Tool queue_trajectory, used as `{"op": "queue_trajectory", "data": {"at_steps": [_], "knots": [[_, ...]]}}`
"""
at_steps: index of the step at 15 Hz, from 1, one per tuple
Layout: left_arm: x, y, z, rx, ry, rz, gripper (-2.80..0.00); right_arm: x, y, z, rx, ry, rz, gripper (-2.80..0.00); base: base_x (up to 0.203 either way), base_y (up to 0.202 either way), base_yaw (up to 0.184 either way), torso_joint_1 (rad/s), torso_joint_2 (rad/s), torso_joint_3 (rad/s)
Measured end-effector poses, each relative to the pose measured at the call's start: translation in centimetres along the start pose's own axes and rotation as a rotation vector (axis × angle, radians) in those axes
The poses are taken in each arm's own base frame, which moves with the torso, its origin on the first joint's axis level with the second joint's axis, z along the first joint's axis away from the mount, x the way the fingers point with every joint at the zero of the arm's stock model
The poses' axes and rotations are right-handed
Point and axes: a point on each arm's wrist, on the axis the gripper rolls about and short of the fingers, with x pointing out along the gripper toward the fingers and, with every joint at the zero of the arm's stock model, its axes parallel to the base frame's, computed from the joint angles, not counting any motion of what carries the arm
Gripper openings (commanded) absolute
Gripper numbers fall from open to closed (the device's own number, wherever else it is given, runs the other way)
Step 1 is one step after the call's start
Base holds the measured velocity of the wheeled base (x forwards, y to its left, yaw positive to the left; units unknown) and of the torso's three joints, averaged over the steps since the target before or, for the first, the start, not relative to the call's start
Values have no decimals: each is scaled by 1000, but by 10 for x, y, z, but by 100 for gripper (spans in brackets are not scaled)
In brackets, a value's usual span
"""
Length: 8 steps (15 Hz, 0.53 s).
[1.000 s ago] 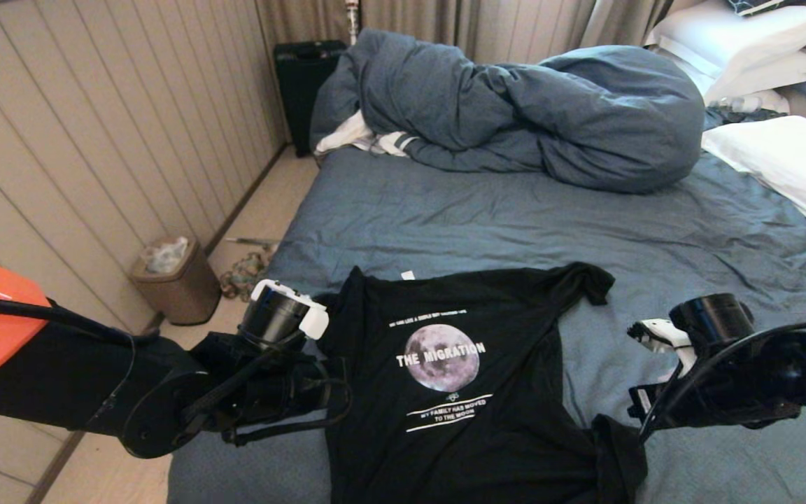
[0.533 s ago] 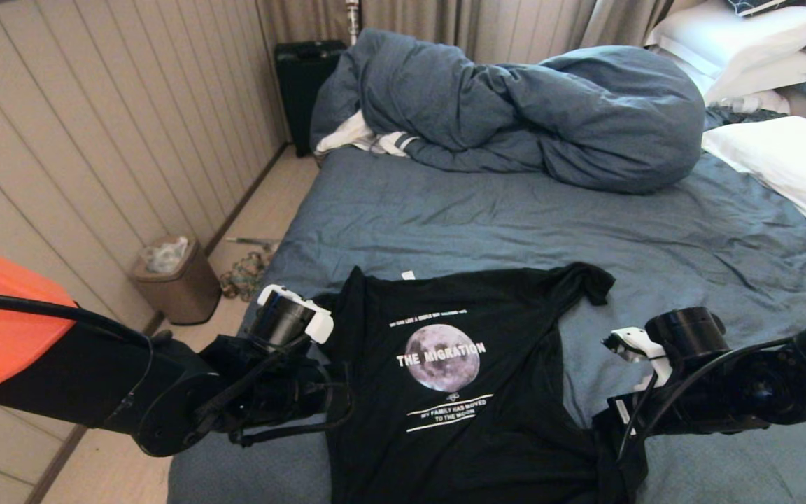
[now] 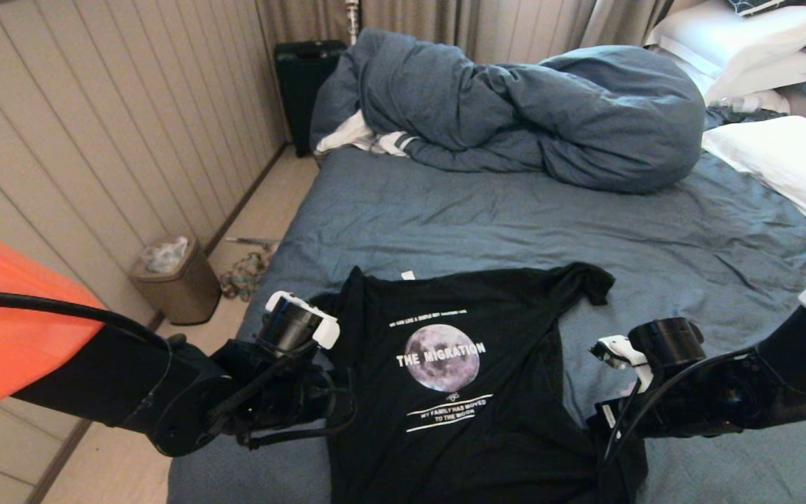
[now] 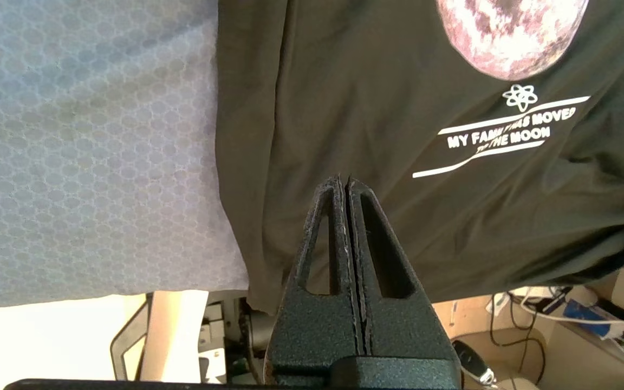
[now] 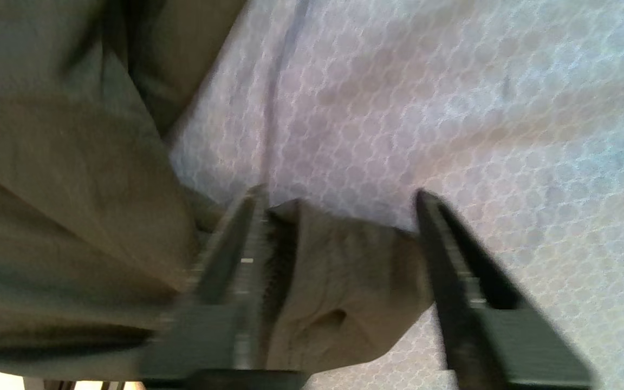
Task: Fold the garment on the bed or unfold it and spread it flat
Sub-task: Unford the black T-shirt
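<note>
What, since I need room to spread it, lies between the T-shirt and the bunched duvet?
Only wrinkled bed sheet lies between T-shirt and duvet, shown in the head view.

Soft, even indoor light, dim on the garment (image 3: 473,392); the right wrist view is smeared, probably motion blur.

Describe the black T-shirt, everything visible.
The black T-shirt lies print up on the near part of the bed, mostly flat. Soft knit; grey moon, white "THE MIGRATION" text, small white neck label at the far edge. One sleeve is crumpled toward the duvet side; the near right corner is bunched between the open right gripper fingers. The shut left gripper sits over its left edge, and the hem overhangs the bed.
</note>
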Motion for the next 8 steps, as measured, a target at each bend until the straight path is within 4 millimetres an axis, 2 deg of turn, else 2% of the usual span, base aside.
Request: {"op": "queue_trajectory", "data": {"at_steps": [4, 8], "knots": [[2, 1, -1, 1, 7, 4, -280, 0, 4, -9, -3, 26, 10, -280, 0, 0, 0, 0, 0, 0], [3, 1, -2, 2, 10, 5, -280, -20, 7, -26, -4, 37, 14, -280, 0, 0, 0, 0, 0, 0]]}}
